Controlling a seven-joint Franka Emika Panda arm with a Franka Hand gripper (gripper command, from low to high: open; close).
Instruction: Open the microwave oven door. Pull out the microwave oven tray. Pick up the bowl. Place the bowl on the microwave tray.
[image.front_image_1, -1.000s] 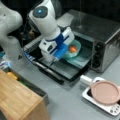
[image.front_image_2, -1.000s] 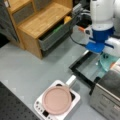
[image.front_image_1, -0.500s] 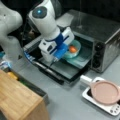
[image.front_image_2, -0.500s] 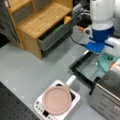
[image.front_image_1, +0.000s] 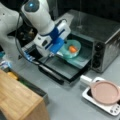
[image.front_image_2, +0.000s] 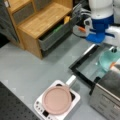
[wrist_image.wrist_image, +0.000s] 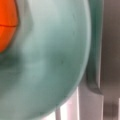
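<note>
Door (image.front_image_1: 58, 68) of the oven (image.front_image_1: 100, 35) folded down flat, tray (image.front_image_1: 81, 58) drawn out over it, as seen in both front views. Bowl (image.front_image_1: 71, 48) with an orange item (image.front_image_1: 72, 49) inside, positioned on or just above the tray, at the gripper (image.front_image_1: 61, 51); jaws are apart, not clamped on the rim. Pink pan (image.front_image_2: 56, 99) resting on a white appliance (image.front_image_2: 40, 108), well apart toward a front view's bottom.

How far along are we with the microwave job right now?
The microwave oven door hangs open and the microwave oven tray is pulled out. The bowl, with something orange inside, sits at the tray while the gripper is at its rim. It has let go.
</note>
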